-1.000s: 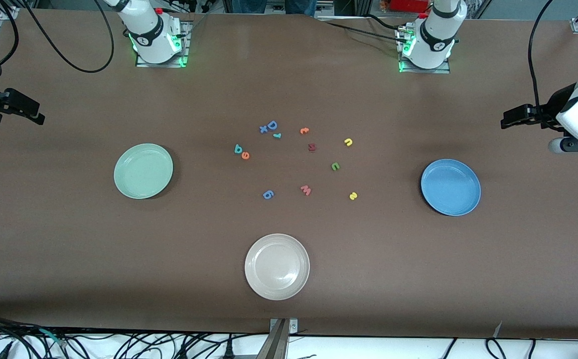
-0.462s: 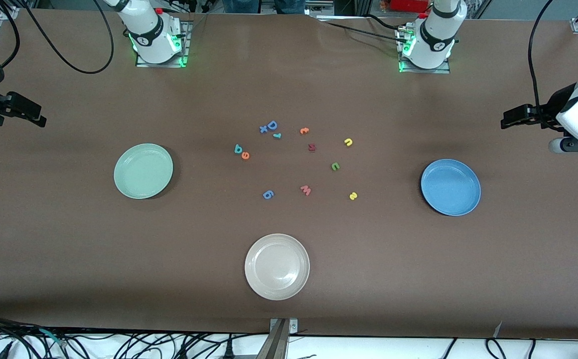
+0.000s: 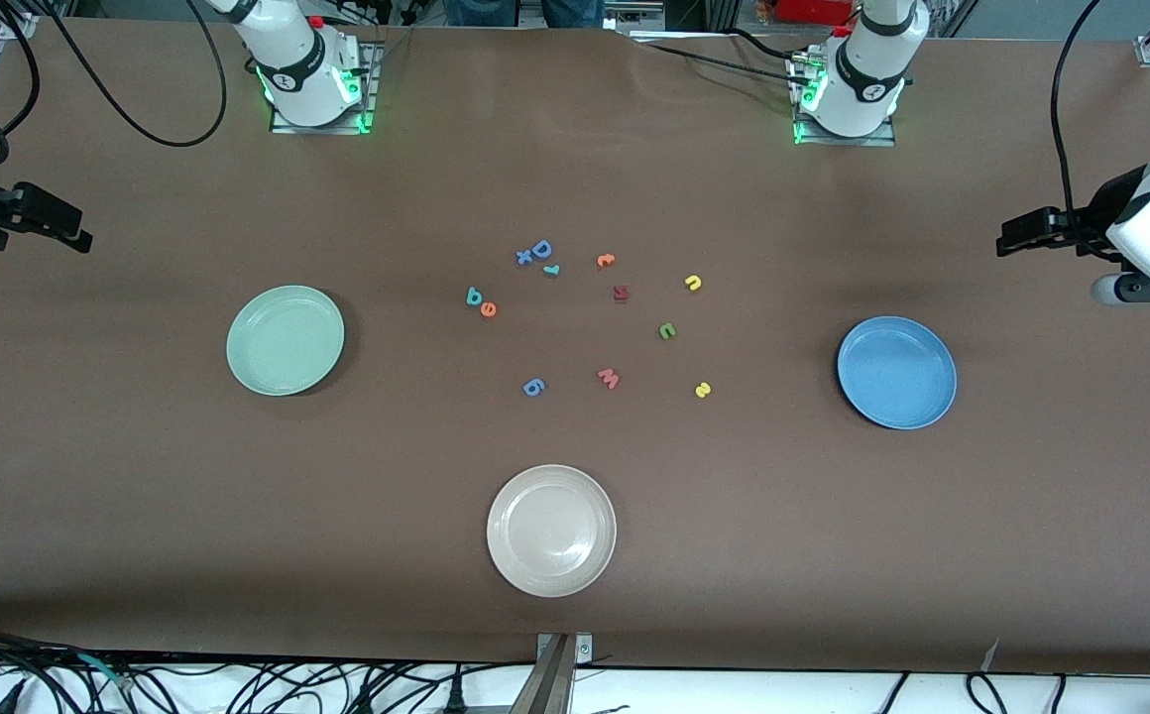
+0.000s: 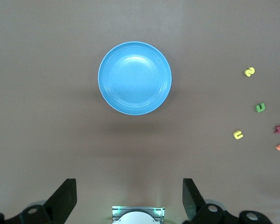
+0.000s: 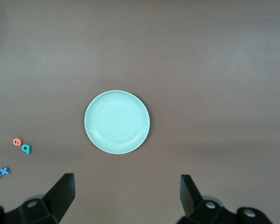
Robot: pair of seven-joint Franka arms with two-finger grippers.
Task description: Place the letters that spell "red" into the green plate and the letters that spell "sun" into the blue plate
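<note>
Front view: both end effectors, left (image 3: 1016, 241) and right (image 3: 64, 230), open, empty, at table (image 3: 575, 615) ends, well apart from letters.

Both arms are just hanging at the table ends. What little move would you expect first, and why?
Probably the right gripper swings in from its end of the table toward the teal d and orange e. Its jaws are open, both plates hold nothing, and those two letters lie closest to the green plate. The left gripper, also open, waits high over the table by the blue plate.
</note>
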